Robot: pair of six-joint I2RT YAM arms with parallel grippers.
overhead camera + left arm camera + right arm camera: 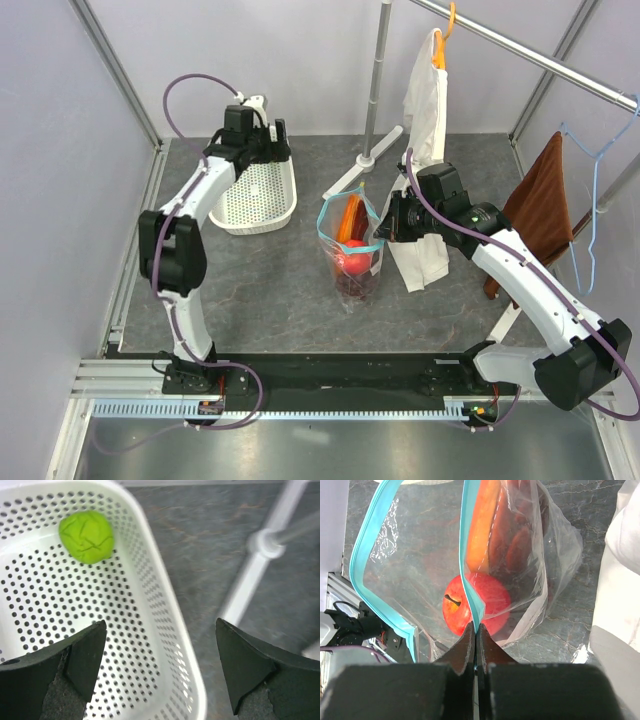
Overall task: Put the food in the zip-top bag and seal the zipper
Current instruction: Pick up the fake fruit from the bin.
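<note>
Pinching the thin teal-blue zipper strip (468, 575) of the clear, floppy plastic zip-top bag (420, 570), my right gripper (475, 630) has both fingers pressed flat together on one lip of the mouth. The other lip bows away to the left, so the mouth gapes. The bag stands upright on the grey marbled table (290, 280), roughly midway between my two arms. Inside it a red toy apple (495, 605) lies just beyond my fingertips, and an orange-and-maroon papaya slice (481, 525) stands above it against the pinched wall. A white cloth (620, 555) hangs close on the bag's right. My left gripper (160, 624) is spread wide and holds nothing, hovering over the right rim of a white perforated plastic basket (150, 630) at the far left of the table, well apart from the bag. A green round toy fruit (86, 536) sits on the basket's floor.
</note>
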